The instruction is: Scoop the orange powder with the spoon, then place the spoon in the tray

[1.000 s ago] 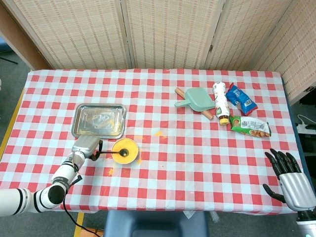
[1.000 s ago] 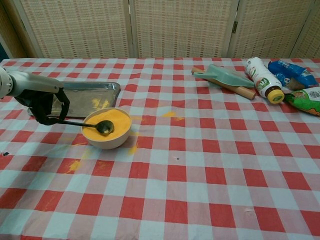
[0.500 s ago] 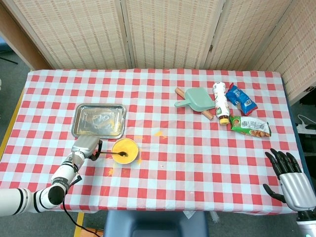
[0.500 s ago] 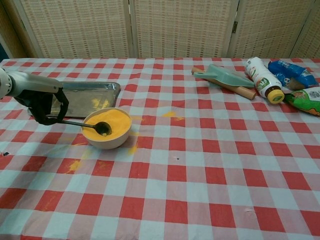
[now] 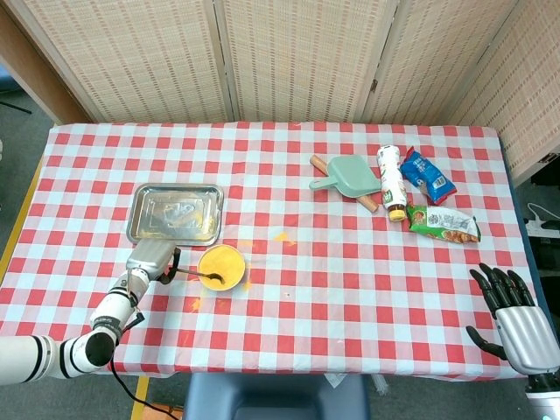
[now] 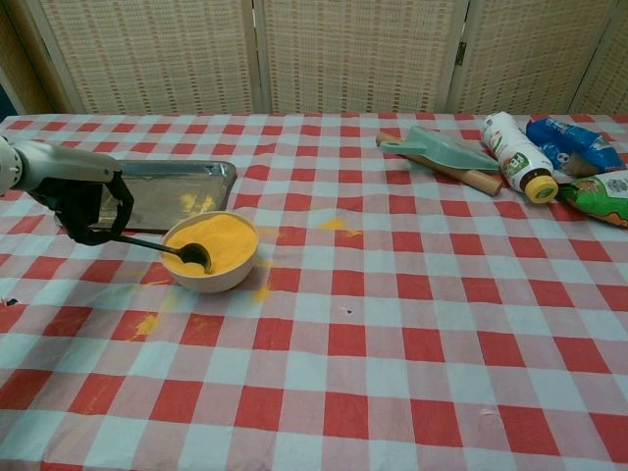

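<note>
Right now the left hand [image 6: 83, 204] is clamped on the handle of the spoon [image 6: 162, 248], whose head sits low at the near-left edge of the orange powder [image 6: 216, 242], inside the bowl [image 6: 218, 277]. Just behind the bowl lies the tray [image 6: 162, 179], with a few orange smears on its floor but no spoon in it. More orange dust is scattered on the tablecloth [image 6: 392, 324] around the bowl.

By my reading the scoop is in hand and not finished: the spoon head is in the powder, not lifted clear, and the carry to the tray is all left to do.

The right hand [image 5: 516, 317] hovers above the far right table edge, fingers spread, holding nothing. Whether the spoon head carries any powder is hard to make out, and the left hand's fingers are dark and mostly hidden around the handle
</note>
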